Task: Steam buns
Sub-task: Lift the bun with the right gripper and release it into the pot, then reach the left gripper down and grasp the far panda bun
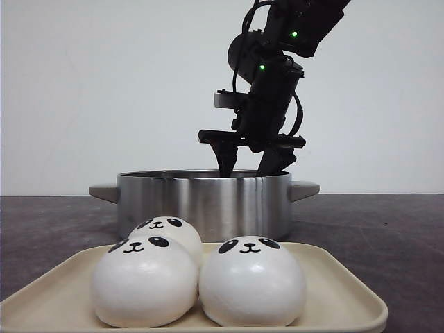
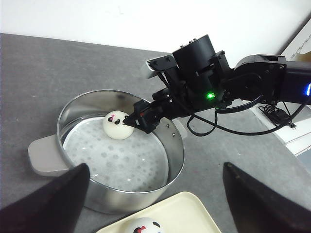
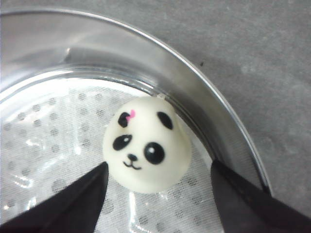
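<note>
Three white panda-faced buns [image 1: 146, 284] [image 1: 251, 281] [image 1: 170, 229] sit on a cream tray [image 1: 333, 291] in front of a steel pot [image 1: 201, 201]. A fourth bun [image 3: 146, 150] with a pink bow lies on the perforated liner inside the pot [image 2: 121, 160], near its wall. My right gripper [image 1: 250, 170] reaches down into the pot and is open, a finger on each side of that bun with a gap on both sides. My left gripper [image 2: 155, 167] hovers open, high and back from the pot, holding nothing.
The pot has grey side handles [image 2: 43, 155]. Black cables [image 2: 272, 114] and a white box [image 2: 301, 131] lie on the dark grey table beyond the right arm. A pale wall stands behind.
</note>
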`<state>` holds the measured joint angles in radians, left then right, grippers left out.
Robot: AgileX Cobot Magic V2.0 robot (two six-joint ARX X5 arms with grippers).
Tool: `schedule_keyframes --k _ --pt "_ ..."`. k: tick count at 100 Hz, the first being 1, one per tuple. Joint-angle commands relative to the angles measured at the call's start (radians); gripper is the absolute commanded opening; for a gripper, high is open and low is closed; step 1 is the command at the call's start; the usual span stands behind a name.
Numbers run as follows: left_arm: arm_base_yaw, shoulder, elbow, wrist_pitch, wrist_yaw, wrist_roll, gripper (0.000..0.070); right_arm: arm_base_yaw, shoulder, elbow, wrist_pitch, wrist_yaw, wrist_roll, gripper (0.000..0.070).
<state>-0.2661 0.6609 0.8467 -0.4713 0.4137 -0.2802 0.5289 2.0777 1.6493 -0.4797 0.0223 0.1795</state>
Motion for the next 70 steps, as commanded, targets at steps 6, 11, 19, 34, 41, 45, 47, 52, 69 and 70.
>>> schedule_keyframes --k 6,11,19,34,41,45,47,52,69,70 --pt "-0.01 0.016 0.011 -0.023 -0.006 0.006 0.0511 0.003 -0.035 0.071 -0.063 0.0 0.0 0.0303" --pt "-0.019 0.03 0.011 -0.042 -0.006 0.005 0.0511 0.006 -0.071 0.085 -0.088 0.0 -0.002 0.0133" --pt "-0.042 0.072 0.011 -0.07 -0.006 0.003 0.0511 0.019 -0.167 0.086 -0.109 0.0 -0.001 0.0007" --pt "-0.108 0.197 0.011 -0.096 -0.006 -0.041 0.0511 0.073 -0.384 0.086 -0.169 0.005 -0.001 0.0007" --pt "-0.143 0.264 0.011 -0.087 -0.006 -0.064 0.051 0.108 -0.485 0.086 -0.194 0.005 -0.001 0.0006" --pt "-0.166 0.302 0.011 -0.082 -0.013 -0.077 0.051 0.131 -0.546 0.086 -0.207 0.006 -0.002 0.0007" --pt "-0.178 0.322 0.011 -0.081 -0.018 -0.082 0.0509 0.142 -0.576 0.086 -0.212 0.006 -0.003 0.0006" --pt "-0.213 0.371 0.011 -0.081 -0.036 -0.083 0.0509 0.172 -0.653 0.086 -0.219 0.013 -0.003 0.0006" --pt "-0.338 0.533 0.011 -0.072 -0.154 -0.083 0.0509 0.248 -0.855 0.086 -0.224 0.082 0.014 0.0006" --pt "-0.343 0.541 0.011 -0.07 -0.161 -0.084 0.0509 0.251 -0.865 0.086 -0.224 0.086 0.017 0.0006"
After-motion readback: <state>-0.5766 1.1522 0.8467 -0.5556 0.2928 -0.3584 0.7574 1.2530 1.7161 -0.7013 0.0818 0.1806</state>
